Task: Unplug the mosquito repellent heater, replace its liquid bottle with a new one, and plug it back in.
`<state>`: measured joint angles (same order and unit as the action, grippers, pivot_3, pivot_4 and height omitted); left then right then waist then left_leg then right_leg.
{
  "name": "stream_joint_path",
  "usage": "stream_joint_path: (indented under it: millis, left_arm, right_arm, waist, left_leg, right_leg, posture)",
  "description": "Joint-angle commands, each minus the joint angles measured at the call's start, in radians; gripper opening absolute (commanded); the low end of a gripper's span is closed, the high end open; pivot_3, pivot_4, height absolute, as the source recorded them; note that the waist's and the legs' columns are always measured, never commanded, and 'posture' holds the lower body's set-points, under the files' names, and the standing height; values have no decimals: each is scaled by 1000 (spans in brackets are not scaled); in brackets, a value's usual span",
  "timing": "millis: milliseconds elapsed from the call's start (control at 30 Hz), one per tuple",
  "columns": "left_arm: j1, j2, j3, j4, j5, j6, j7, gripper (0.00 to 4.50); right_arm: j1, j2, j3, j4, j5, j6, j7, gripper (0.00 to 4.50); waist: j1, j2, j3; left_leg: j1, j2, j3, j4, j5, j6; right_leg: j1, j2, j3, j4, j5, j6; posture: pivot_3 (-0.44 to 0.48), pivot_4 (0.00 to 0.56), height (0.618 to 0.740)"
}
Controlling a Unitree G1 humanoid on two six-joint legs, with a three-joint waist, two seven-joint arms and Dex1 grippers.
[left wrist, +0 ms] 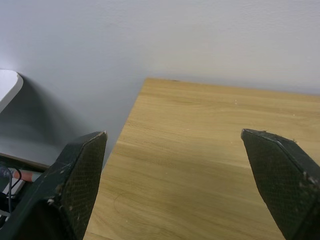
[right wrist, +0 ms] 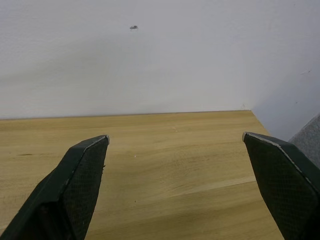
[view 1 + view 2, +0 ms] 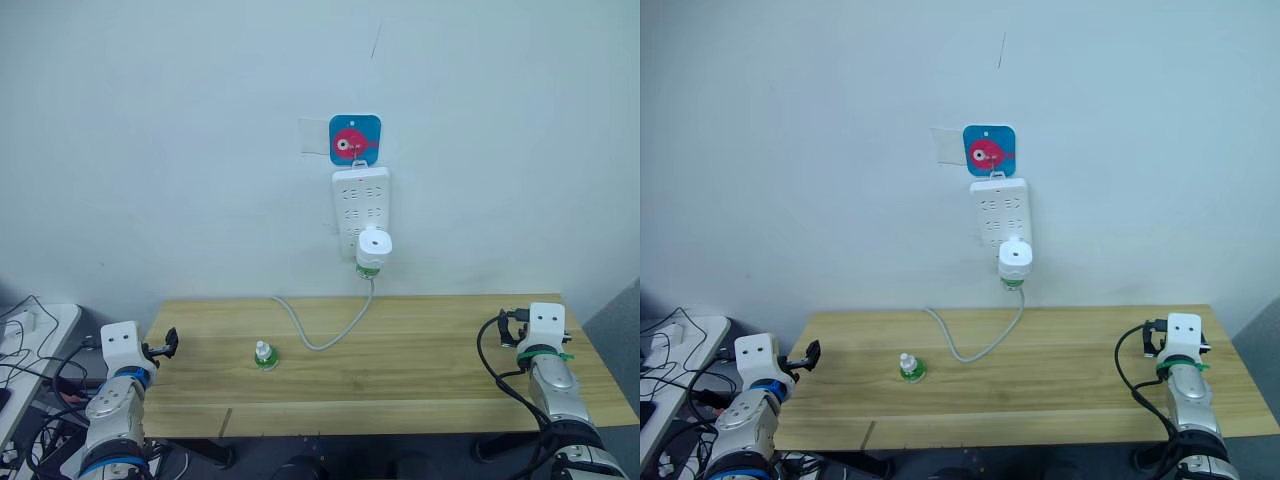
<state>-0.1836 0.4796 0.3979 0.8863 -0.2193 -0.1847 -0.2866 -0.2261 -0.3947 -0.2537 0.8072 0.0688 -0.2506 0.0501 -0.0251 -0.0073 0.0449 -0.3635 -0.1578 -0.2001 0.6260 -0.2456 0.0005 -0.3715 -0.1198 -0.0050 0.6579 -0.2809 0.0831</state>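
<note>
The white mosquito repellent heater (image 3: 374, 243) sits plugged into the lower right of the power strip (image 3: 360, 200) hanging on the wall, with its green liquid bottle (image 3: 368, 268) screwed in underneath. A second small green bottle (image 3: 264, 355) with a white cap stands upright on the wooden table (image 3: 430, 370), left of centre. My left gripper (image 3: 166, 344) hovers at the table's left end, open and empty, well left of that bottle. At the table's right end my right gripper (image 3: 508, 326) is also open and empty; its fingers (image 2: 82, 172) frame bare wood.
The strip hangs from a blue hook plate with a pink fish (image 3: 355, 138). Its grey cable (image 3: 318, 338) loops down onto the table behind the bottle. A white side table (image 3: 30, 335) with black cables stands beyond the left edge.
</note>
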Motion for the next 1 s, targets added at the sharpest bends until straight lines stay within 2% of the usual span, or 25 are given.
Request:
stream_joint_path:
  millis: [33, 733, 1000]
  left_arm:
    - [-27, 24, 4, -27, -7, -2, -9, 4484]
    - [-42, 45, 10, -27, -20, -5, -70, 4484]
    - [65, 96, -1, -316, -133, 154, -351, 4484]
  right_arm:
    - [-12, -10, -9, -41, 2, -18, -3, 4500]
    - [23, 7, -7, -105, 7, -9, -13, 4500]
    - [184, 31, 17, -495, 58, 170, 76, 4500]
  waist:
    - [0, 0, 0]
    - [-3, 0, 1]
    - [-1, 1, 14]
  left_leg:
    - [0, 0, 0, 0, 0, 0]
    - [0, 0, 2, 0, 0, 0]
    - [-1, 4, 5, 0, -1, 1]
  right_leg:
    - [0, 0, 0, 0, 0, 0]
    - [-1, 0, 2, 1, 0, 0]
    - [-3, 1, 5, 1, -1, 0]
  posture:
    - [0, 29, 740]
    - [-13, 50, 740]
    - [-17, 77, 740]
